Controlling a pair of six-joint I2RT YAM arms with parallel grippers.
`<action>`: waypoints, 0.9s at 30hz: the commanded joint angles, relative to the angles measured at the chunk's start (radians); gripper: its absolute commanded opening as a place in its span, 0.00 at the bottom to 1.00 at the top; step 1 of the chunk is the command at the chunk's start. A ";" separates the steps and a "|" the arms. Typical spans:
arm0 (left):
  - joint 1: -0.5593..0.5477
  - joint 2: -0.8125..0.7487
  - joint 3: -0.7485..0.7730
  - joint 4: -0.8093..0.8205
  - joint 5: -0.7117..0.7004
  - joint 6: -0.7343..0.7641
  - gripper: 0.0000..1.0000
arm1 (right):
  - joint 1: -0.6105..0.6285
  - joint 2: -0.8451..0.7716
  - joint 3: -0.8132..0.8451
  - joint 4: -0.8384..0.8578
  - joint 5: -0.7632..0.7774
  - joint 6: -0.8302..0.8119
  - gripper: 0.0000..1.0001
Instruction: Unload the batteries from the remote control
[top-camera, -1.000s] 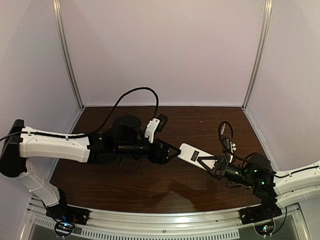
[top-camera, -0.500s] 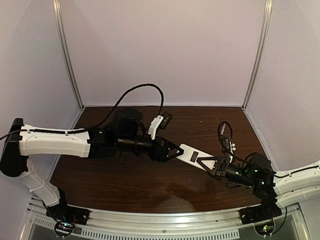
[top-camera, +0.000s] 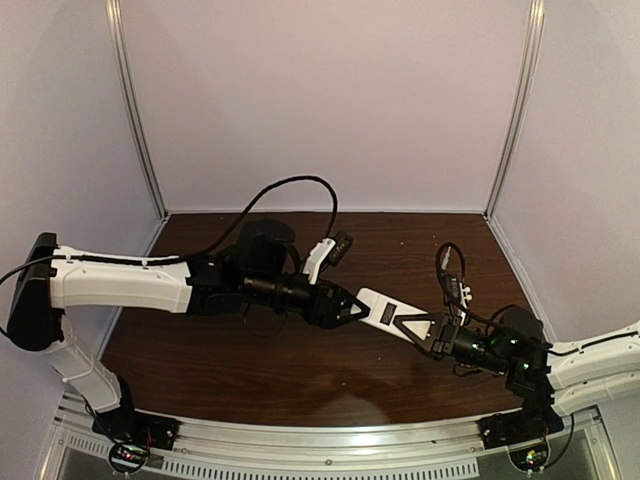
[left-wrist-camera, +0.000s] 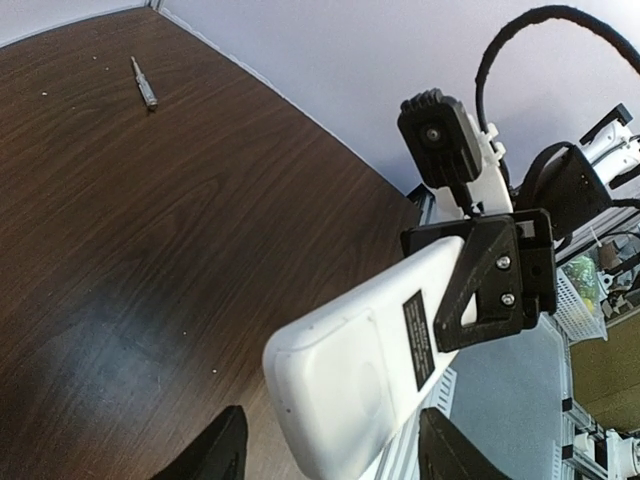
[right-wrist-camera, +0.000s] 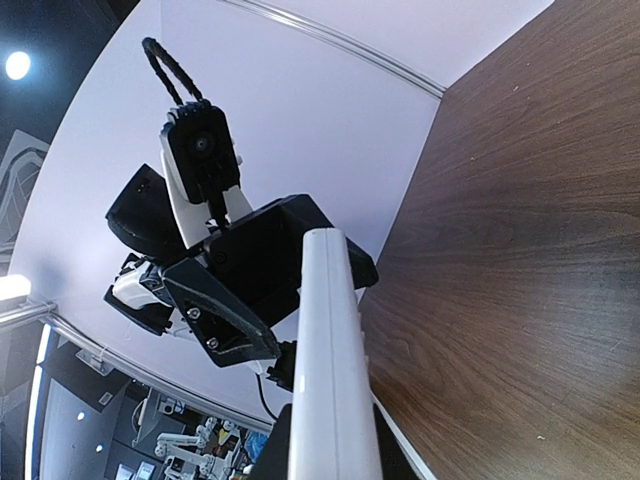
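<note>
Top external view: both arms reach in over the table (top-camera: 300, 385) and meet above its middle, a little toward the right edge. The remote (top-camera: 380, 308) is off the surface, held in the air between them as a white bar slanting from upper left to lower right. The right gripper (top-camera: 410, 324) is pinched on the remote's right-hand part, with its black triangular fingers on either flat side. The left gripper (top-camera: 350, 304) comes from the left edge and sits at the remote's free end. A black cable (top-camera: 290, 184) arcs above the left arm.

Left wrist view: the remote's plain white face is toward the camera and carries a small black label (left-wrist-camera: 415, 326). Its rounded end lies between the left fingers (left-wrist-camera: 222, 450). These are spread, one on each side of that end, and a gap shows between each finger and the white body. Further along the bar, the right gripper's finger is clamped flat against it. A slim grey rod (left-wrist-camera: 145, 83) lies alone on the wood near the far edge, well apart from everything else; it is too small to identify.

Right wrist view: the remote is seen edge-on, rising from the bottom of the picture, and the left gripper's dark body is just past its tip.
</note>
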 joint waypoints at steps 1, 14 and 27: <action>0.008 0.021 0.039 0.014 0.011 0.013 0.60 | 0.002 -0.015 0.009 0.043 -0.022 -0.024 0.00; 0.010 0.052 0.063 0.028 0.024 0.011 0.42 | 0.004 -0.010 0.009 0.061 -0.036 -0.031 0.00; 0.018 0.063 0.052 0.031 0.047 0.002 0.13 | 0.002 -0.027 0.009 0.049 -0.037 -0.043 0.00</action>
